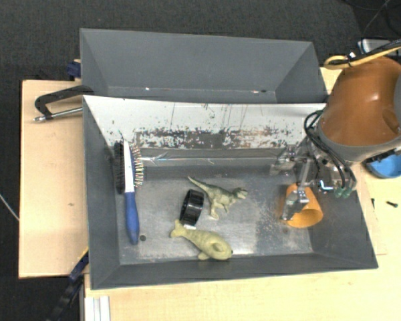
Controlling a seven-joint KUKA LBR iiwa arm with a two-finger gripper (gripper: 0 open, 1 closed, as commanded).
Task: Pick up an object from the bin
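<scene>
— Now, first entry, lower right of the frame?
— Orange cup (309,214). Location: floor of the grey bin (103,179), close to the right wall. Tilted or on its side; cannot tell which.
— Tool (293,206)?
— Placed directly over that cup, overlapping its left edge, below the arm's orange cover (364,109) at upper right. Open or closed: cannot tell. Grip on the cup: cannot tell either.
— Centre of the floor?
— Three pieces, close together and well apart from the cup. Black roll (192,206), standing on edge. Green toy dinosaur (218,196), just right of the roll, tail toward upper left. Yellowish toy fish (204,241), just below the roll, toward the lower wall.
— Left side?
— Brush with blue handle (128,192), lying lengthwise along the left wall, bristle end toward the top of the frame, handle end toward the bottom. Well apart from the tool.
</scene>
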